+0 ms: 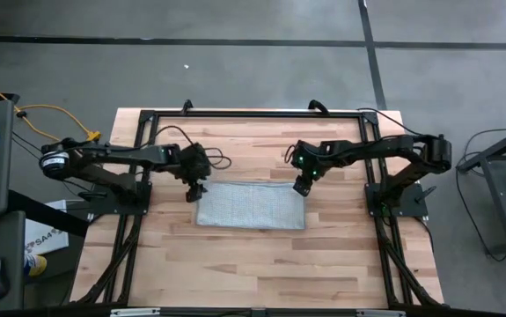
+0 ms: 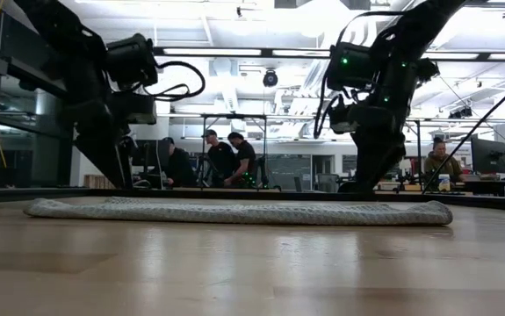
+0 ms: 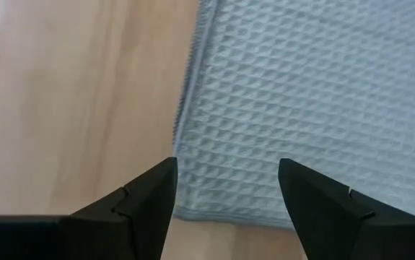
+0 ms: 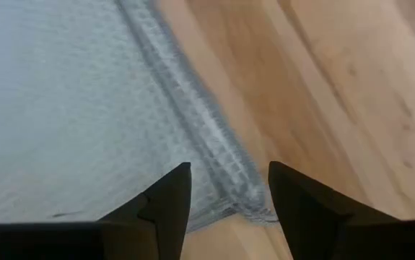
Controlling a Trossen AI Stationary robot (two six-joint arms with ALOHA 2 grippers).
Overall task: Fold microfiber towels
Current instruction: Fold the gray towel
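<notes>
Left gripper (image 3: 225, 195) and right gripper (image 4: 229, 191) gape empty; each hangs over a corner of the pale grey waffle-textured folded towel (image 1: 251, 205).

Pale grey waffle-textured towel (image 1: 251, 205)

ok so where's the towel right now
In the high view the towel lies flat mid-table, folded into a wide strip, with the open left gripper over its far-left corner and the open right gripper over its far-right corner.
</notes>
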